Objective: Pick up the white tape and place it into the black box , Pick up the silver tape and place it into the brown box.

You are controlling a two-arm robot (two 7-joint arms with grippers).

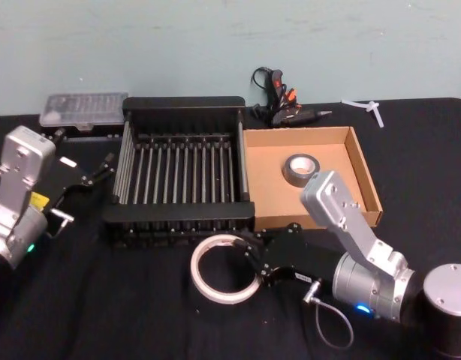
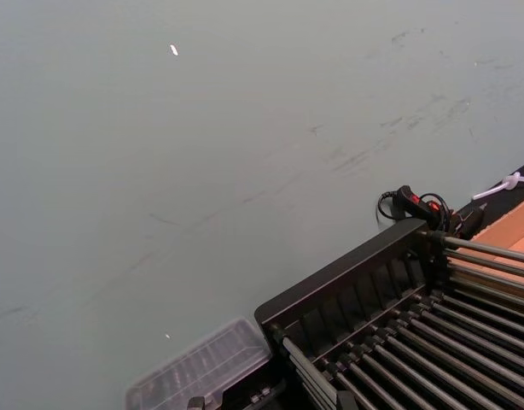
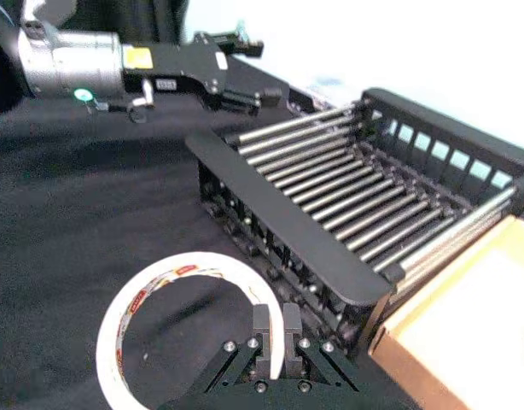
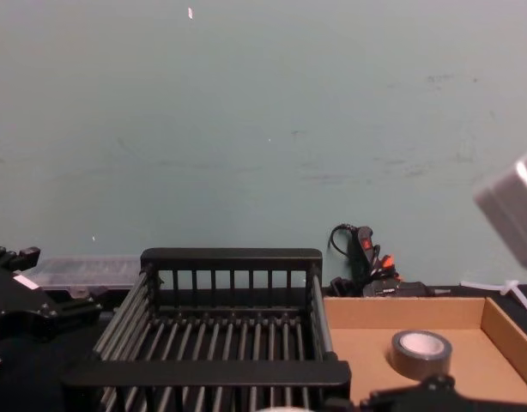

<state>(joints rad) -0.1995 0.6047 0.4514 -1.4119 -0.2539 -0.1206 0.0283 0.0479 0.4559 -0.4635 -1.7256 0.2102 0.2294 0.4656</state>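
Observation:
The white tape [image 1: 215,289] [image 3: 125,312], a wide ring with red print inside, is held up off the black cloth in front of the black box [image 1: 184,105] [image 3: 279,222] [image 4: 229,256]. My right gripper [image 1: 251,264] [image 3: 276,333] is shut on the ring's right-hand rim. The silver tape [image 1: 298,169] [image 4: 420,352] lies flat inside the brown box [image 1: 366,172] [image 4: 504,330], which stands against the crate's right side. My left gripper [image 1: 86,154] [image 3: 253,73] [image 4: 57,279] hangs open to the left of the crate, holding nothing.
A clear plastic case [image 1: 84,109] [image 2: 202,367] sits behind the crate's left corner. A black and orange glue gun [image 1: 279,97] [image 4: 366,253] lies behind the cardboard tray. A small white plastic piece [image 1: 369,109] rests at the back right.

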